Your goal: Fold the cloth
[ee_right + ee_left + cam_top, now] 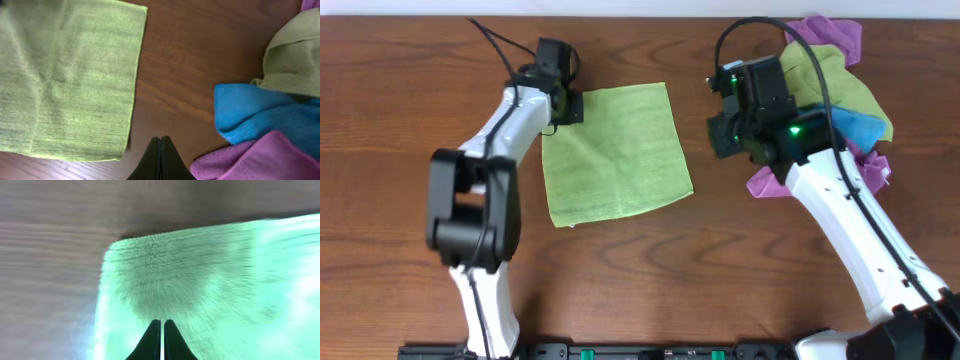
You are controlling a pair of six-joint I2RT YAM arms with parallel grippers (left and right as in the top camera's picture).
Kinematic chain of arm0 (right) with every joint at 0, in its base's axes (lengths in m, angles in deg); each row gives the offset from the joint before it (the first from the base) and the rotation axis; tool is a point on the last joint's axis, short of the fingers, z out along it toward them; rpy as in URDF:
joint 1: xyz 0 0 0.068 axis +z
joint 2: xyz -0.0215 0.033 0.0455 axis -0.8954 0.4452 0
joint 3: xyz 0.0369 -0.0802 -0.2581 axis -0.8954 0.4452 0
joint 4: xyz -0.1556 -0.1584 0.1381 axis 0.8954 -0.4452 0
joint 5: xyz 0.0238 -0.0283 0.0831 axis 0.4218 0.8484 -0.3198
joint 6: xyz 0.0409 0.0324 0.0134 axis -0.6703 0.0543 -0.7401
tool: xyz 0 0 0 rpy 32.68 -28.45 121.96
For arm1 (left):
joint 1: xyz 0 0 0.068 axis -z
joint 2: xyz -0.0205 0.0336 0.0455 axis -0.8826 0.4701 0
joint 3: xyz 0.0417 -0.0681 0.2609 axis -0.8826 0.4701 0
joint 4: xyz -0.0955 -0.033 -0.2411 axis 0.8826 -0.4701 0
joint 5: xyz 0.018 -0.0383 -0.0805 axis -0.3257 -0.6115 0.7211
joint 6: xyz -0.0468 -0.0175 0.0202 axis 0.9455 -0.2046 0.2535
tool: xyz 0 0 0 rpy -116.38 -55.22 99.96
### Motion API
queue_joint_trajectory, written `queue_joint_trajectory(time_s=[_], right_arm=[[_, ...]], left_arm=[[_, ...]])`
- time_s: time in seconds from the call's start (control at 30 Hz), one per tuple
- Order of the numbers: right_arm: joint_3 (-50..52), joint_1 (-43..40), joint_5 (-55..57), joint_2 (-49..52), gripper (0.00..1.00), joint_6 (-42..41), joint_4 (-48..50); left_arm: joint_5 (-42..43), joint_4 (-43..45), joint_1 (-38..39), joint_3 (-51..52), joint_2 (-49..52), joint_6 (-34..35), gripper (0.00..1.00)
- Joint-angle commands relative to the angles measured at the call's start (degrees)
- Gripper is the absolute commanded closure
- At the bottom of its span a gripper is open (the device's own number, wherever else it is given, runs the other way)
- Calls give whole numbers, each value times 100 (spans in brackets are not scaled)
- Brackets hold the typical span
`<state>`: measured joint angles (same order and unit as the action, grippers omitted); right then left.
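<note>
A light green cloth (615, 152) lies flat and spread out on the wooden table. My left gripper (566, 106) is at its far left corner. In the left wrist view the cloth (210, 280) fills the lower right of the frame, blurred, and the fingers (161, 324) are shut just above it with nothing seen between them. My right gripper (720, 135) hovers over bare table to the right of the cloth. In the right wrist view its fingers (161, 140) are shut and empty, with the green cloth (65, 75) to their left.
A pile of cloths (840, 95) in purple, yellow-green and blue lies at the far right, partly under the right arm. It also shows in the right wrist view (270, 120). Bare wood separates it from the green cloth.
</note>
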<state>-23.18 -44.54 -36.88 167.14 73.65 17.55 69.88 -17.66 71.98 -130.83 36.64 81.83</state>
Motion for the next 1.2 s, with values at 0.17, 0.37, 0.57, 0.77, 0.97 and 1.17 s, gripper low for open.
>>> queue_joint_trajectory(time_s=[0.17,0.37,0.57,0.77,0.97,1.17], right_arm=[[-63,-796,-1329,164,99,592,-109],[-63,-1305,-2868,791,88,595,-142],[-63,-1296,-3547,1362,67,619,-466],[-63,-1235,-3676,1805,61,680,-911],[50,-1209,-3738,1989,59,769,-1250],[273,-1176,-3849,1989,53,835,-1191]], left_arm=[[133,-1812,-293,-284,-1818,793,94],[1484,-2406,-1038,894,-2164,1137,94],[2933,-1366,-1311,2931,-2970,1327,94],[3735,70,-1311,4848,-3547,1941,85],[4094,826,-1556,5772,-3598,1976,73],[4199,892,-2273,5930,-3598,1556,48]])
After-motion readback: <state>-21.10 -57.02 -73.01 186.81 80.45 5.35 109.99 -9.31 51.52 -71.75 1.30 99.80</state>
